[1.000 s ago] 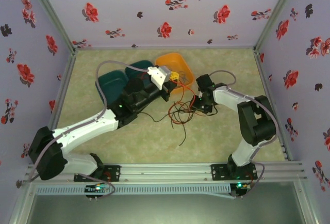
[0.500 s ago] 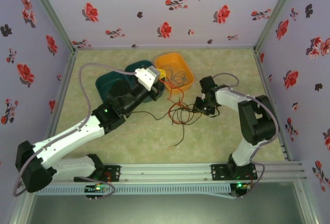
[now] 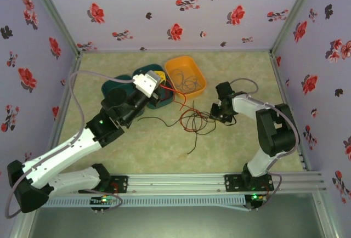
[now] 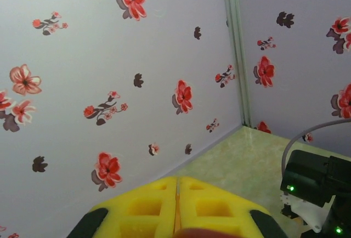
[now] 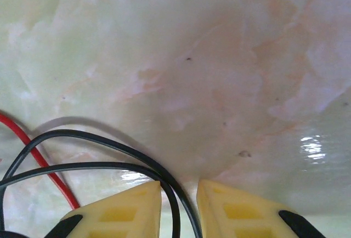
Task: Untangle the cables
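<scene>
The cables (image 3: pixel 193 120) lie as a loose red and black tangle mid-table, with one black strand (image 3: pixel 155 119) trailing left. My right gripper (image 3: pixel 215 113) sits low at the tangle's right edge. In the right wrist view it (image 5: pixel 179 186) is open a little, with two black cables (image 5: pixel 118 166) running through the gap and a red cable (image 5: pixel 38 158) off to the left. My left gripper (image 3: pixel 160 79) hovers above the teal trays. Its yellow fingers (image 4: pixel 137 208) are pressed shut, and a reddish blur sits at their base; I cannot tell what it is.
An orange tray (image 3: pixel 198 73) at the back holds a thin cable. Two teal trays (image 3: pixel 112 90) stand left of it, partly under my left arm. Flowered walls close in the table on three sides. The right arm's body (image 4: pixel 318 180) shows in the left wrist view.
My left arm has swung left, from over the orange tray to above the teal trays. The right gripper's jaws have narrowed around the black cables.
</scene>
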`<state>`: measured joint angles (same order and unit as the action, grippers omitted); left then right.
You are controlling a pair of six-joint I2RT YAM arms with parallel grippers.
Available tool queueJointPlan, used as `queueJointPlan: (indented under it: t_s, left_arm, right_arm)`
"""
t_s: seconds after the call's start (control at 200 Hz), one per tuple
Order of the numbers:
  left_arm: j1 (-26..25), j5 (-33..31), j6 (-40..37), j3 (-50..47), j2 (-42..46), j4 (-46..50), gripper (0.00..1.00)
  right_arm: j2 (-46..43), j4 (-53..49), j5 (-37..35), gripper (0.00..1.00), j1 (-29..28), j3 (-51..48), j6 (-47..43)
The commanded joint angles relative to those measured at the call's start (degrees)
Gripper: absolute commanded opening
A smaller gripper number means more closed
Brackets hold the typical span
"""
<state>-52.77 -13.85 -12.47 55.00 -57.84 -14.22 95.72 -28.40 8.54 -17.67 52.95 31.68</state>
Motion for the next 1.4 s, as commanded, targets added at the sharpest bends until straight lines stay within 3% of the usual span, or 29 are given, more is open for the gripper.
queueJointPlan:
  t_s: [0.0, 0.495, 0.64, 0.82, 1.115, 1.395]
  left_arm:
    - [-0.2, -2.7, -2.5, 0.5, 2.6, 0.6, 0.0]
    - [-0.2, -6.8, -5.8, 2.3, 4.7, 4.3, 0.0]
    - [1.0, -10.4, -4.3, 7.6, 1.4, 9.5, 0.0]
    - [5.8, -8.8, -0.4, 14.1, -3.5, 15.0, 0.0]
    - [18.8, 2.8, 6.5, 22.0, -14.1, 15.7, 0.0]
    - [26.1, 7.8, 4.0, 27.6, -26.6, 11.9, 0.0]
  right_arm:
    - [-1.1, -4.1, -6.3, 0.25, 1.2, -1.7, -0.7]
    - [-3.8, -5.7, -8.1, 0.24, 2.3, -2.7, -0.7]
    - [-5.5, -6.9, -8.4, 0.29, 2.4, -2.0, -0.8]
    - [-7.8, -7.5, -9.0, 0.36, 2.4, -1.6, -1.1]
    - [-10.4, -6.3, -8.0, 0.46, 2.3, -2.7, 0.1]
    - [-10.7, -5.0, -7.7, 0.48, 2.3, -3.5, 0.4]
